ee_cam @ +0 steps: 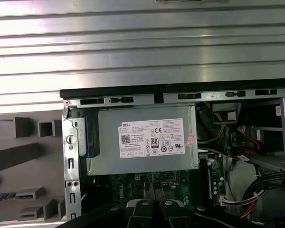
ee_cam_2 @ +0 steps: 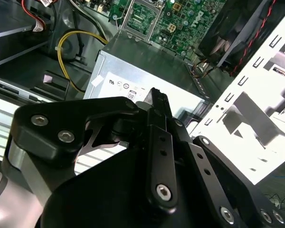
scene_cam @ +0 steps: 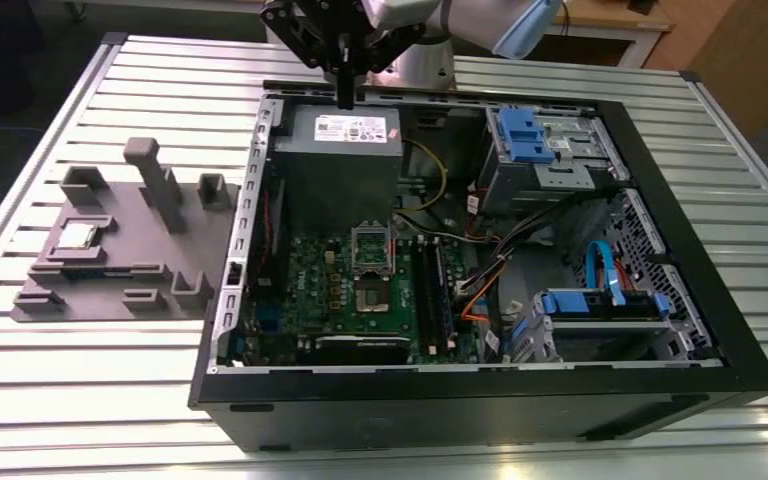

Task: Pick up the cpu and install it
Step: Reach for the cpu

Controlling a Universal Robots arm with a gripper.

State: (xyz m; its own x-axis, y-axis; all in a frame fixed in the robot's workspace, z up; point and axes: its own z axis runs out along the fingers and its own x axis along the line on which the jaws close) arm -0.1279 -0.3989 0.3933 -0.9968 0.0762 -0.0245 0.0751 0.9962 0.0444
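The cpu [scene_cam: 80,236], a small square chip with a pale metal top, lies in a recess of the grey fixture block [scene_cam: 117,255] on the exterior view's left, outside the computer case. My gripper [scene_cam: 345,98] hangs over the far edge of the case, above the power supply [scene_cam: 337,150], well away from the cpu. Its black fingers are shut with nothing between them, as both wrist views also show [ee_cam_2: 156,95] [ee_cam: 152,190]. The metal socket frame [scene_cam: 373,265] with its dark centre sits mid-motherboard, in front of the power supply [ee_cam_2: 152,66].
The open black computer case [scene_cam: 491,385] lies on a slatted aluminium table [scene_cam: 91,400]. Inside are a green motherboard [scene_cam: 317,290], blue drive cages [scene_cam: 531,135], loose cables [scene_cam: 531,250] and a yellow wire [ee_cam_2: 66,42]. Grey posts [scene_cam: 157,180] rise from the fixture.
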